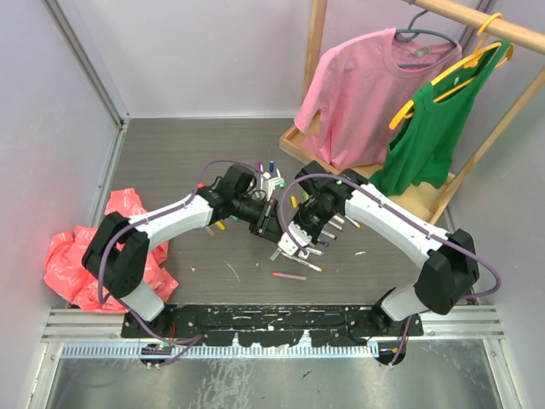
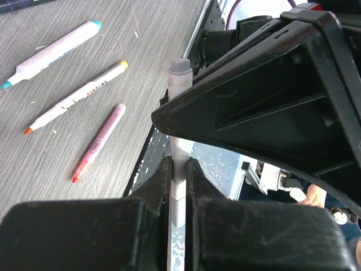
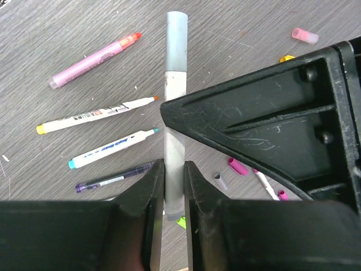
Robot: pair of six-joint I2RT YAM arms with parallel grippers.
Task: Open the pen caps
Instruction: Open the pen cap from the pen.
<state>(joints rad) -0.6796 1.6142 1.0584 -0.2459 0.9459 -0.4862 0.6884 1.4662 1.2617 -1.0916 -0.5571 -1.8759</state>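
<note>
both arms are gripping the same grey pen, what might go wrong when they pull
The left gripper and right gripper both clamp one grey pen, very close together; an off-axis pull might bend it or let it slip. If dropped, it may land among the loose pens and pen caps below.

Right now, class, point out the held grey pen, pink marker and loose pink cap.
grey pen (image 3: 175, 79), right wrist view, pale barrel.
pink marker (image 3: 93, 59), right wrist view, mid-barrel.
pink cap (image 3: 304, 35), right wrist view, its middle.

We see a robotics lab cell — plain pale panel walls (image 1: 213, 51) around a grey wood-grain table (image 1: 170, 153), slotted aluminium rails (image 1: 85, 322) at its edge.
</note>
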